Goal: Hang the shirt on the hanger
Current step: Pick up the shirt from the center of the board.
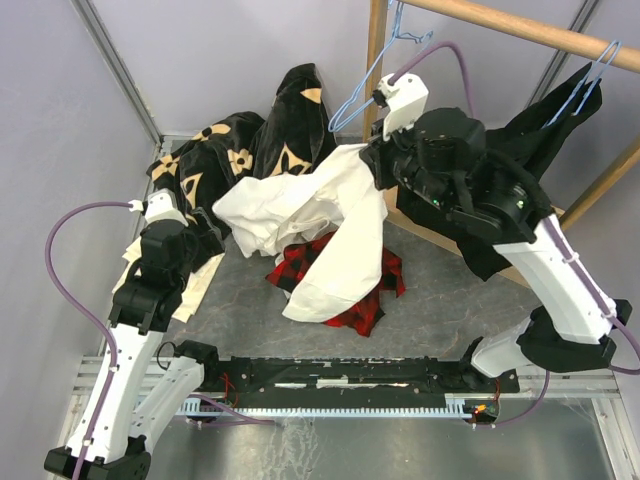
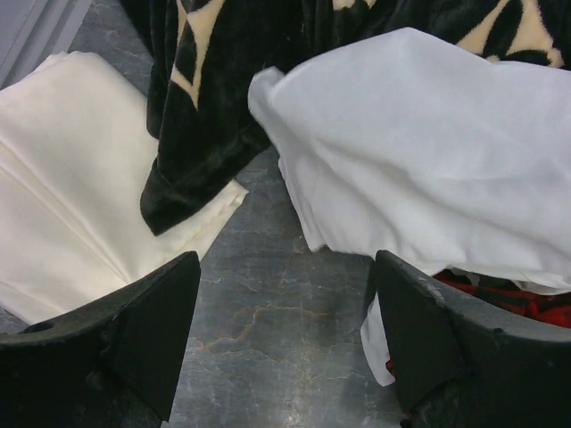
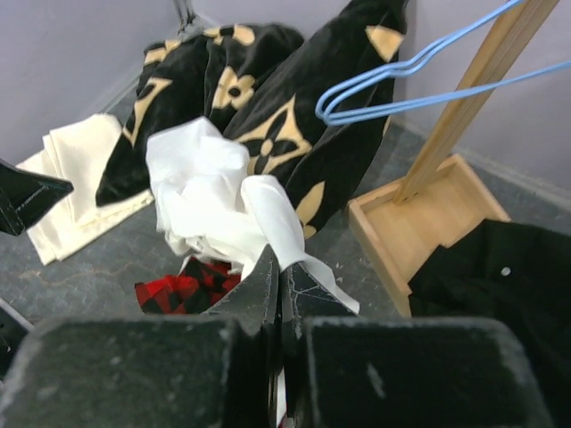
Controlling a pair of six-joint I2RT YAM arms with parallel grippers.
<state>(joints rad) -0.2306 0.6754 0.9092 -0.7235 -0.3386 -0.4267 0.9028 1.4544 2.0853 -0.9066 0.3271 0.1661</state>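
With our right claw clenched on a fold of the shirt, lifted off the tabletop below the hanger, and our left claw released farther from it, we judge a second hold should spread the cloth before threading.

You are working in a robotics lab cell rather than a home. Plain pale walls in bare metal framing are closing in a grey table. At the near edge the two arms are sitting bolted to a black mounting rail, with purple cables looping loose. At the far right a raw wooden rack is carrying the hanger.
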